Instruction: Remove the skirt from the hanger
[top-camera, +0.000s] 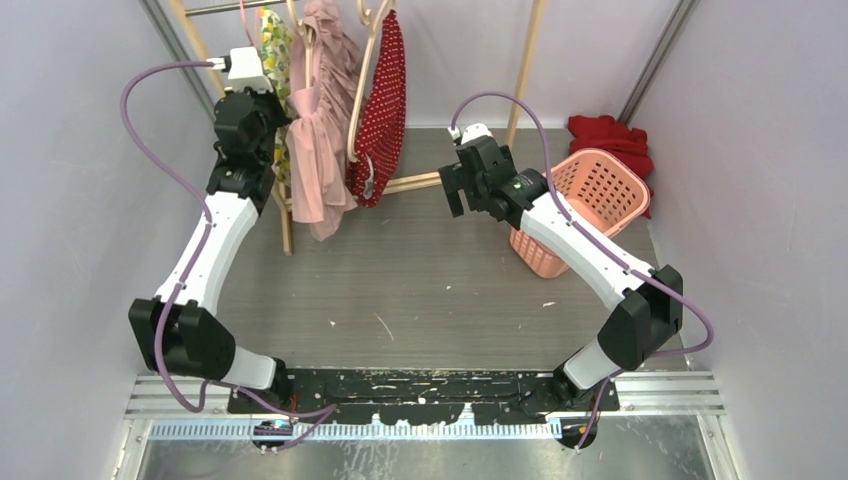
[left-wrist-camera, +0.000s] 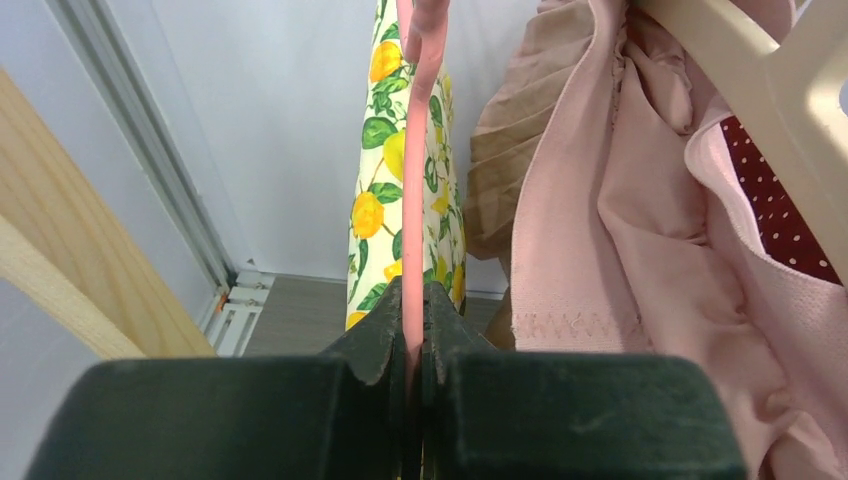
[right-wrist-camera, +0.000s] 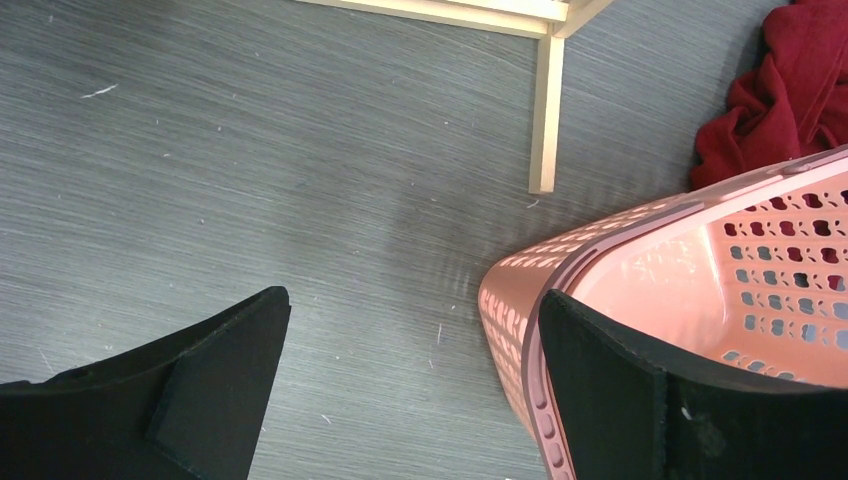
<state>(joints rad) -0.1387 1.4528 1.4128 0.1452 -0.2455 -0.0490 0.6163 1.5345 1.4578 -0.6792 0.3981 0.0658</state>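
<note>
Left arm (top-camera: 215, 240) reaches up to wooden rack (top-camera: 525, 70) at far left of bench (top-camera: 420, 280). Left jaws shut tight on thin rod of pink hanger (left-wrist-camera: 415, 150). Lemon-print skirt (left-wrist-camera: 375, 210) hangs leftmost on rack, just behind clamped rod. Next right: pink pleated garment (top-camera: 318, 130), then red dotted garment (top-camera: 385, 100) on cream hanger (left-wrist-camera: 740, 70). Right arm (top-camera: 580, 250) hovers mid-bench, right jaws wide, holding nothing, above bare bench left of pink basket (right-wrist-camera: 510, 300). Red cloth (top-camera: 610, 130) lies behind basket.

Basket (top-camera: 598, 153) stands right of clothes rack (top-camera: 525, 70).
</note>
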